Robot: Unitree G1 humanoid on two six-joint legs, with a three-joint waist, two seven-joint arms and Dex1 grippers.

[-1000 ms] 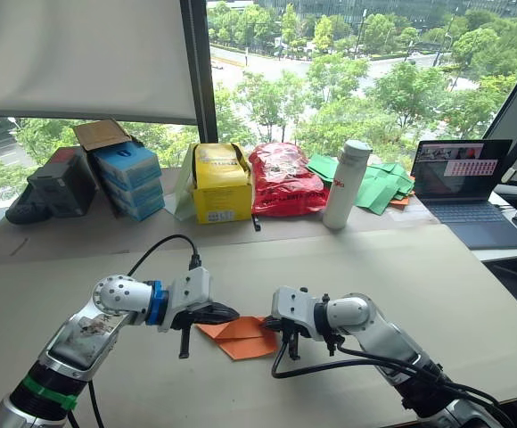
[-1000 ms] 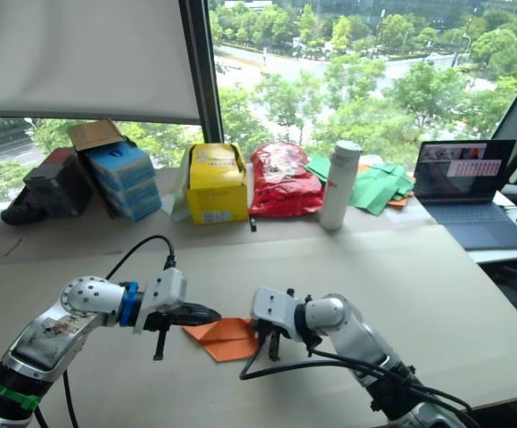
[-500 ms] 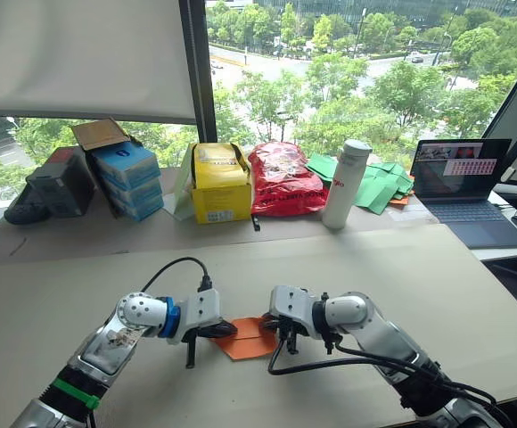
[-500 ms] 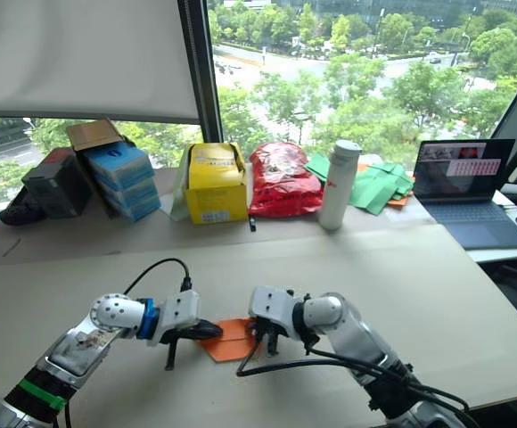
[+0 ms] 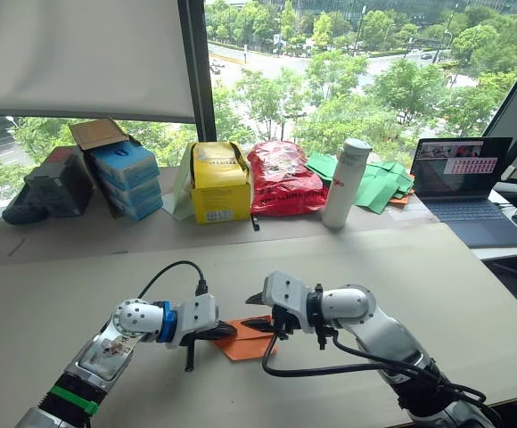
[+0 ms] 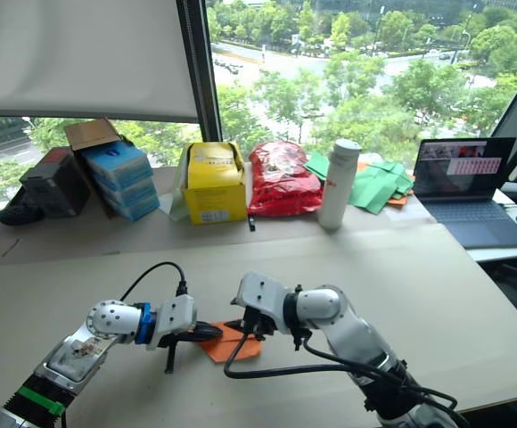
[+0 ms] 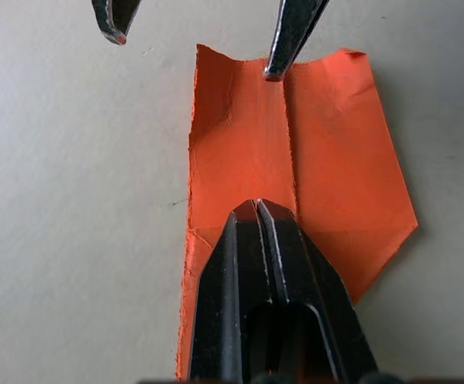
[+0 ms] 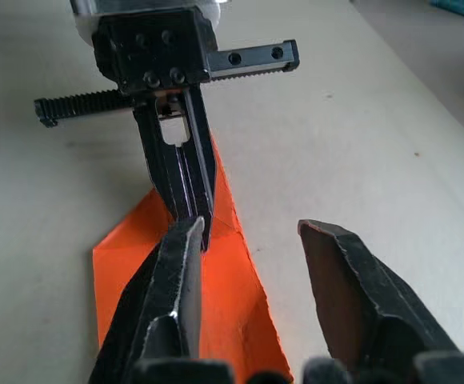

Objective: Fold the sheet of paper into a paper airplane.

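The sheet of paper (image 5: 251, 344) is bright orange, folded and creased, and lies flat on the tan table between my two grippers. My left gripper (image 7: 256, 206) is shut, its paired black fingers lying along the paper beside the central crease, tips pressed on it. It faces my right gripper (image 8: 252, 232), which is open over the opposite end. One right fingertip (image 7: 274, 74) hovers over the crease near the paper's edge, while the other hangs over bare table beside the sheet. In the head views the two grippers nearly meet above the paper (image 6: 232, 348).
Along the window ledge stand blue boxes (image 5: 127, 178), a yellow box (image 5: 220, 183), a red bag (image 5: 283, 178), a white bottle (image 5: 345, 183) and green paper pieces (image 5: 379, 185). A laptop (image 5: 468, 183) sits at the far right. A black cable (image 5: 174, 272) loops above my left arm.
My left gripper has lowered onto the paper. My right gripper has moved left and lifted over the paper's end. The paper now looks narrower between them.
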